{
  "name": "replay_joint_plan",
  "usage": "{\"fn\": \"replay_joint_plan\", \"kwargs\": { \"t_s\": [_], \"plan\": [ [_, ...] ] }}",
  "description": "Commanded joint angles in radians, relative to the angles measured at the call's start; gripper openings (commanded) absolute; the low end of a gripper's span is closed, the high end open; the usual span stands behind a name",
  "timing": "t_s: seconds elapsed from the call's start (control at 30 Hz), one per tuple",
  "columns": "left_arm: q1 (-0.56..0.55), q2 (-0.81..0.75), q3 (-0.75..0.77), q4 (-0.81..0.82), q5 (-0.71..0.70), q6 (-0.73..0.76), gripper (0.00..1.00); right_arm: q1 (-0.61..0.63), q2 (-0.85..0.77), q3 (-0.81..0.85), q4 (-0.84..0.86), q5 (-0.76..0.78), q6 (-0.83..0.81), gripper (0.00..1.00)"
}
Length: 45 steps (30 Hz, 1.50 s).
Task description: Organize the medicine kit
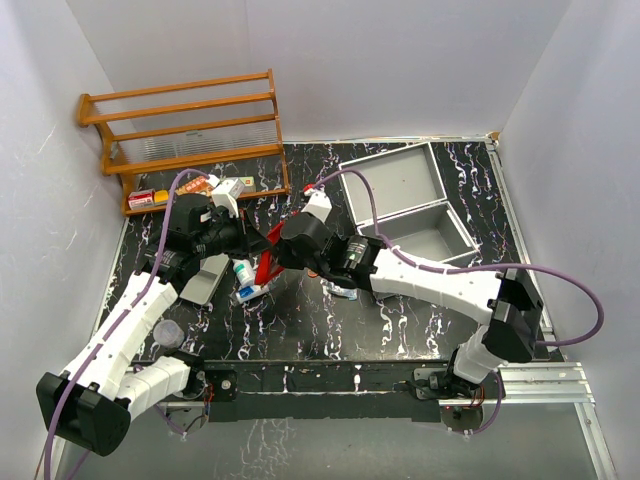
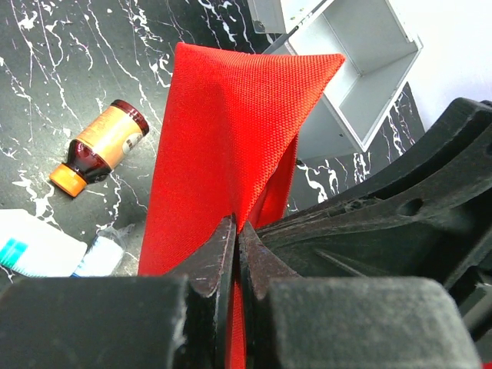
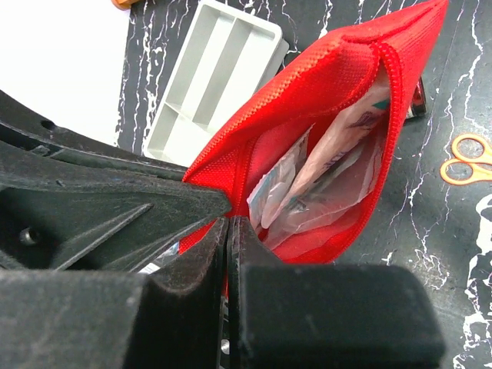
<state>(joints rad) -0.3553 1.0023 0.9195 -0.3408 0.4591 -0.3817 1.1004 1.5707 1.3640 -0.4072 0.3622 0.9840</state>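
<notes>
Both grippers hold a red fabric pouch (image 1: 268, 262) between them above the table's middle. My left gripper (image 2: 237, 231) is shut on one edge of the pouch (image 2: 223, 131). My right gripper (image 3: 228, 227) is shut right beside the left one on the pouch (image 3: 307, 100), whose zip mouth gapes and shows clear plastic packets (image 3: 338, 173) inside. A brown bottle with an orange cap (image 2: 100, 150) lies on the table. A white tube with a blue label (image 1: 243, 272) lies under the pouch. Orange scissors (image 3: 465, 157) lie on the table.
An open grey case (image 1: 395, 180) with a tray (image 1: 425, 238) sits at the back right. A wooden rack (image 1: 185, 135) with boxes (image 1: 150, 198) stands at the back left. A grey divided tray (image 1: 205, 278) and a small clear cup (image 1: 168, 331) lie near the left arm.
</notes>
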Motion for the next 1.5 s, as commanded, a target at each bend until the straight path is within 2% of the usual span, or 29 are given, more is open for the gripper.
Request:
{"fn": "replay_joint_plan", "kwargs": {
  "t_s": [0.0,0.3,0.47,0.67,1.07,1.33,1.47],
  "plan": [
    [-0.003,-0.037,0.001,0.019,0.042,0.009,0.0,-0.002,0.011,0.007,0.059,0.022,-0.013,0.0],
    [-0.002,-0.04,-0.005,0.017,0.061,0.009,0.0,-0.018,0.053,-0.007,0.078,0.149,0.049,0.0],
    [-0.002,-0.043,-0.002,0.01,0.048,0.013,0.0,-0.023,0.056,-0.005,0.004,0.225,0.143,0.0],
    [-0.003,-0.043,-0.001,0.007,0.013,0.019,0.0,-0.028,0.039,0.005,-0.039,0.206,0.145,0.0],
    [-0.003,-0.047,0.007,0.001,-0.048,0.03,0.0,-0.042,-0.023,0.018,-0.12,0.169,0.148,0.07],
    [-0.002,-0.043,0.015,-0.015,-0.093,0.032,0.0,-0.054,-0.125,-0.05,0.119,-0.054,-0.054,0.21],
    [-0.002,-0.04,0.028,-0.038,-0.147,0.033,0.0,-0.058,-0.201,-0.108,0.156,-0.069,-0.15,0.31]
  ]
}}
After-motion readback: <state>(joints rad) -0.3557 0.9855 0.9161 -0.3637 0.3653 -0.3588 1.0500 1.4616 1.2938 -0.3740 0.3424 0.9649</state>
